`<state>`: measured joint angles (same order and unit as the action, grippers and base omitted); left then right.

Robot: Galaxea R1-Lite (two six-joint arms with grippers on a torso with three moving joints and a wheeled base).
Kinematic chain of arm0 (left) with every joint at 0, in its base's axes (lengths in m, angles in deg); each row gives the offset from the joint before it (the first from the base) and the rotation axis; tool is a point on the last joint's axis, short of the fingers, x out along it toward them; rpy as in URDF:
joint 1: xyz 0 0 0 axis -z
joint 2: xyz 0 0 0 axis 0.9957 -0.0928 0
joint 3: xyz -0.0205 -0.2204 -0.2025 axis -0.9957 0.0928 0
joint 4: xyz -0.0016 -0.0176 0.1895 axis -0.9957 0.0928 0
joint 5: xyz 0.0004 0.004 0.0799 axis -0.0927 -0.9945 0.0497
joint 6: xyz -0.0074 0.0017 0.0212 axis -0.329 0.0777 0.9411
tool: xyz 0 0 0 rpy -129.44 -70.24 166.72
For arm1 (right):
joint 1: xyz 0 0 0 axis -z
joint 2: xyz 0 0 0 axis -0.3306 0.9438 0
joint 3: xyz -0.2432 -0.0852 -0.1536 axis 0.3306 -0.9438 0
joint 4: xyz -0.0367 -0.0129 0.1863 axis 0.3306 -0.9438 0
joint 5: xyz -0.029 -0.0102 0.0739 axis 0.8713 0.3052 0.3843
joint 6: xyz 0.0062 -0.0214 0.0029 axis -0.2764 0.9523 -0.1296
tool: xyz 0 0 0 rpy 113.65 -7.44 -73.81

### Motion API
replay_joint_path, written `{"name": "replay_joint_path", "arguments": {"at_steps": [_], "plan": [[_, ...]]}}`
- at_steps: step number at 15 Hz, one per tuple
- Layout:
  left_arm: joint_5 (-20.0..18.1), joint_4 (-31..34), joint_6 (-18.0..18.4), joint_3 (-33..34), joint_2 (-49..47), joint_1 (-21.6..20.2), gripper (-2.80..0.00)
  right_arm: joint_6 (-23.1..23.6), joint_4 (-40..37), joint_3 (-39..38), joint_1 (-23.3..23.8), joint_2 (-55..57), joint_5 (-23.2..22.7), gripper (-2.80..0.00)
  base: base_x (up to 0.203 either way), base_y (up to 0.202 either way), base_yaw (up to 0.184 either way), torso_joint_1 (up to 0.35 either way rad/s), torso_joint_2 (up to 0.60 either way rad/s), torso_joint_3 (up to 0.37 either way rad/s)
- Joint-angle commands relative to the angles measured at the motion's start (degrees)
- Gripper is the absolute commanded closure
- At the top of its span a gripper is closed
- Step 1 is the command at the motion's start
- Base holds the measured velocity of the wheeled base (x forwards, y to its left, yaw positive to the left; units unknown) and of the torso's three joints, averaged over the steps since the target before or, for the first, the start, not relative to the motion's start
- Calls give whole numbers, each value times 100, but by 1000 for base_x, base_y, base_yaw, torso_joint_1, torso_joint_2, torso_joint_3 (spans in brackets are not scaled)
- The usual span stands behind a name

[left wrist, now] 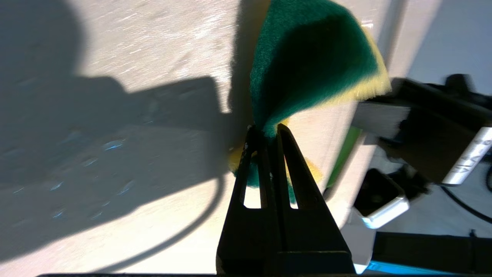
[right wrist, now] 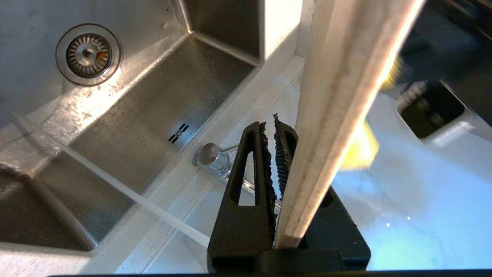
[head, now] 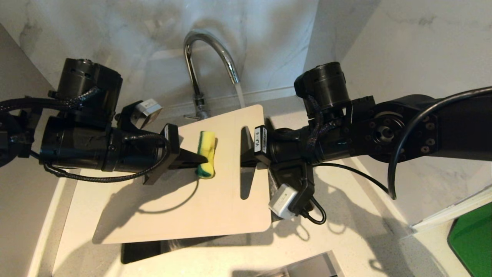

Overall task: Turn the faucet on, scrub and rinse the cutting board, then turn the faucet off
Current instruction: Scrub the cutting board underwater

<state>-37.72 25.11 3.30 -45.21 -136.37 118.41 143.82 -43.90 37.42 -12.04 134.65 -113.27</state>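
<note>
The pale cutting board (head: pixel 200 207) hangs flat over the sink, and my right gripper (head: pixel 246 152) is shut on its short end beside the handle slot. In the right wrist view the board's edge (right wrist: pixel 338 96) runs past the right gripper (right wrist: pixel 273 123). On the board's top face lies a yellow and green sponge (head: pixel 206 154), pinched in my shut left gripper (head: pixel 203 157). The left wrist view shows the left gripper (left wrist: pixel 265 129) squeezing the sponge (left wrist: pixel 307 57) between its fingers. Behind the board, the chrome faucet (head: pixel 209 50) runs a water stream (head: pixel 240 96) that falls past the far edge.
Below the board the steel sink (right wrist: pixel 153 115) has a round drain (right wrist: pixel 88 54). The faucet base (right wrist: pixel 209 157) stands on the white counter rim, with its thin lever (head: pixel 191 116) pointing left. Marble walls close the back and right. A green object (head: pixel 472 242) lies at the lower right.
</note>
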Motion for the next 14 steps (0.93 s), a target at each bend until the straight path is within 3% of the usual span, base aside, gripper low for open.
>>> {"name": "replay_joint_path", "arguments": {"at_steps": [1, 3, 6, 14], "plan": [[-12, -131, -15, 325, -56, -136, 0, 73, -2, 20, -3, -12, -21, 0, 0, 0, 0, 0, 0, 0], [-12, -536, -18, 731, -47, -186, 0, 47, -2, 20, 4, -13, -21, 0, 0, 0, 0, 0, 0, 0], [-46, -953, 46, 1274, -6, -659, 0, 47, -2, 16, 5, -27, -21, 0, 0, 0, 0, 0, 0, 0], [-716, -1994, 946, 2869, -332, -2403, 0, 47, -2, -21, 5, -114, -21, 0, 0, 0, 0, 0, 0, 0]]}}
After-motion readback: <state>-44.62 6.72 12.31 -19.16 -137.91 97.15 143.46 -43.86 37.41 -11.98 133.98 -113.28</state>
